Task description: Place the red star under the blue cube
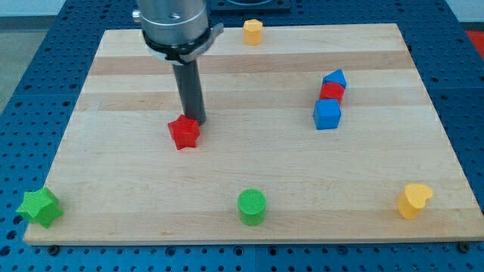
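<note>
One block mattered most at this moment: the red star [184, 133], which lay left of centre on the wooden surface [249, 174]. My tip [195, 119] sat just beside the star's upper right point, touching it or very nearly so; the gap could not be resolved. No claw was fitted on this arm, only the rod, so nothing was held and nothing could be clamped.

The blue cube [327, 114] stood well apart toward the view's right, with a small red block [332, 91] touching its top side and a second blue block [334, 78] above that. The target spot, below the cube, looked clear.

Risks as judged:
- The tip stood on the wrong side. A push from here would have driven the star down and to the view's left, away from the cube. Going around to its left side seemed necessary first.
- The star's points give an uneven face; an off-centre push would likely have spun it and let it slip off the rod.
- Too high a path rightward could have struck the cube and disturbed the stacked row above it.
- Too low a path risked nudging the green cylinder [252, 206] near the bottom edge.
</note>
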You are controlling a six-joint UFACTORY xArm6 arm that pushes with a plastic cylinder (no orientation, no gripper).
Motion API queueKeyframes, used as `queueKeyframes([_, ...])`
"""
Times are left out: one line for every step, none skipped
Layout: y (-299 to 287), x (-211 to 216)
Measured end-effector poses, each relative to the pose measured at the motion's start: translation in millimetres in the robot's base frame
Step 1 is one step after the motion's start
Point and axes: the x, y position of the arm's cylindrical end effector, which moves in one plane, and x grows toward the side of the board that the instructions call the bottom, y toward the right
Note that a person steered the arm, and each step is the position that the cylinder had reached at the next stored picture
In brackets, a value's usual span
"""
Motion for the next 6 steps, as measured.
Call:
queueKeyframes([-40.2, -22.1])
queueKeyframes([-85.5, -22.9])
queueKeyframes([-97.2, -0.9])
queueKeyframes([-47.9, 11.7])
queueKeyframes([20.4, 22.0])
queueKeyframes([81.6, 27.2])
